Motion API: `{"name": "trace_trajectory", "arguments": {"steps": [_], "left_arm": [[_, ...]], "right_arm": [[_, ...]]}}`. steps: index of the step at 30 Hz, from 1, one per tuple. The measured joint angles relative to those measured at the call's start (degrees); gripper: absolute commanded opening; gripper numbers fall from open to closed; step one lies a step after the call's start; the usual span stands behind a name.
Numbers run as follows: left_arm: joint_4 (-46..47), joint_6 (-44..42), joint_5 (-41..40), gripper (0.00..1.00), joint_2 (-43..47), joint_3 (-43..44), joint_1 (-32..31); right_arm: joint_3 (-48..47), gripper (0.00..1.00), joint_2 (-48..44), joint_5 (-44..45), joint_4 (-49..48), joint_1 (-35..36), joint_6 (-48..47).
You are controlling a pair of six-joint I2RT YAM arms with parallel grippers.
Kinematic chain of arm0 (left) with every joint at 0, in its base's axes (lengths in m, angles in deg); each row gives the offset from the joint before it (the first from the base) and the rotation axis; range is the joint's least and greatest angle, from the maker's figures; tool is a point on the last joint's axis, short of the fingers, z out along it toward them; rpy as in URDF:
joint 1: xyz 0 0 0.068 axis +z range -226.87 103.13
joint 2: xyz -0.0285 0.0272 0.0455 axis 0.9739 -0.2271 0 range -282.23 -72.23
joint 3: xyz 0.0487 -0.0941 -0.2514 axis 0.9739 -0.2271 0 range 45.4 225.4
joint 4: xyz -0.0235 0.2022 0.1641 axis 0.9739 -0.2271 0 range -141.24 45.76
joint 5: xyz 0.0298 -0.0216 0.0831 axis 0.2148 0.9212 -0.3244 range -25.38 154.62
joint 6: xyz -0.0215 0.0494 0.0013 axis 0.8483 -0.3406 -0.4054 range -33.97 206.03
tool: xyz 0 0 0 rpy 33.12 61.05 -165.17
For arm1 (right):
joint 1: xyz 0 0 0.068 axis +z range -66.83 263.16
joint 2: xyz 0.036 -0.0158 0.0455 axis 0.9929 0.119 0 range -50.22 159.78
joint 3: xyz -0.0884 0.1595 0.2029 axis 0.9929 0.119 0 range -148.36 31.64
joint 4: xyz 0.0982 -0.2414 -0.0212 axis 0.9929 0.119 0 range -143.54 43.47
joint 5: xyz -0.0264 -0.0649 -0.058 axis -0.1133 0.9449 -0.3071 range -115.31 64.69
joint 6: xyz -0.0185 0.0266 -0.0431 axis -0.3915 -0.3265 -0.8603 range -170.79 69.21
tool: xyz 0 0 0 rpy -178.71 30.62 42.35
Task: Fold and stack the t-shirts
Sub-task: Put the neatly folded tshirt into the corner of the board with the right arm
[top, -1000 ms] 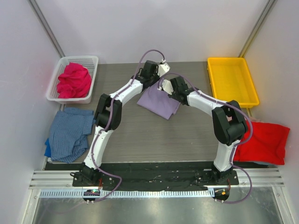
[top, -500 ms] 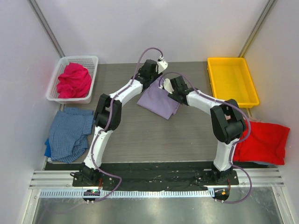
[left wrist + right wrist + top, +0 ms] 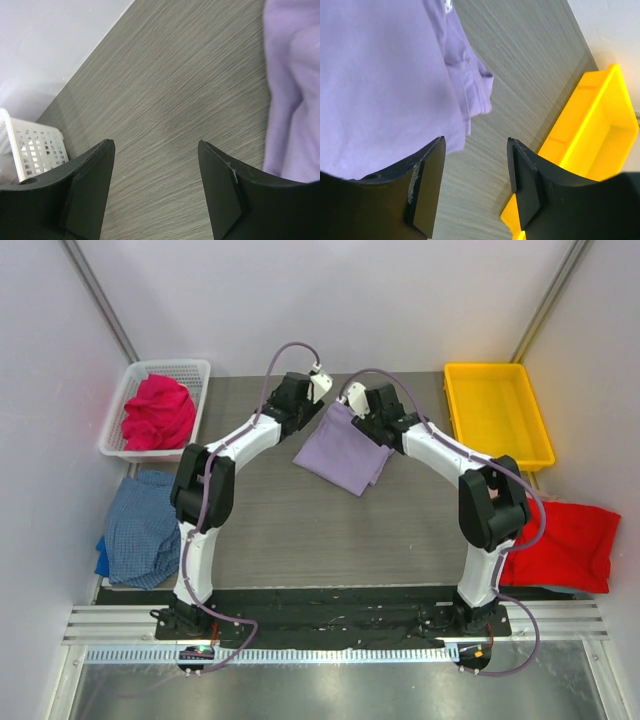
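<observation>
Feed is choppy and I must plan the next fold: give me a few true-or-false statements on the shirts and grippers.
1. The left gripper and the right gripper are both open and empty. True.
2. The purple shirt lies on the table, near both grippers. True.
3. The pink shirt is in the tray. False: it is in the basket, and the tray holds nothing.
4. The red shirt is stacked on the purple shirt. False: it lies apart, far to the right.
</observation>
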Motion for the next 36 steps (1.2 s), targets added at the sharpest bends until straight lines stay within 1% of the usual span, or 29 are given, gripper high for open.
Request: {"name": "trace_trajectory", "arguments": {"steps": [3,7,11,15,21,25,28,29,30,36], "left_arm": [[0.0,0.5,0.0,0.72,0.3,-0.9,0.7],[0.0,1.6,0.0,0.72,0.3,-2.1,1.0],[0.0,1.9,0.0,0.72,0.3,-3.1,0.9],[0.0,2.6,0.0,0.72,0.3,-4.3,0.9],[-0.3,3.6,0.0,0.72,0.4,-4.9,0.9],[-1.6,5.0,0.2,0.73,1.6,-5.0,0.9],[-3.7,6.2,0.9,0.74,3.0,-4.9,0.9],[-5.1,6.6,1.5,0.74,3.5,-4.4,0.9],[-6.5,7.1,2.2,0.75,3.8,-3.7,0.9],[-15.5,7.5,7.6,0.75,3.9,3.3,0.3]], "right_arm": [[-3.4,0.59,3.2,-0.3,-0.6,0.0,0.4],[-7.8,0.59,9.6,-0.7,-1.7,0.0,0.5],[-9.8,0.59,15.1,-0.7,-2.1,0.0,0.5],[-10.0,0.59,17.5,-0.4,-2.3,-0.1,0.3],[-10.0,0.59,17.7,0.7,-3.1,-0.5,-0.2],[-8.1,0.60,16.4,1.8,-3.8,-0.8,-0.1],[-6.5,0.68,14.2,2.5,-3.7,-0.8,0.7],[-5.5,0.71,12.7,2.9,-3.5,-0.9,1.2],[-4.3,0.72,10.8,3.2,-3.2,-0.9,2.0],[0.9,0.74,-1.3,3.4,-1.1,-1.3,8.5]]}}
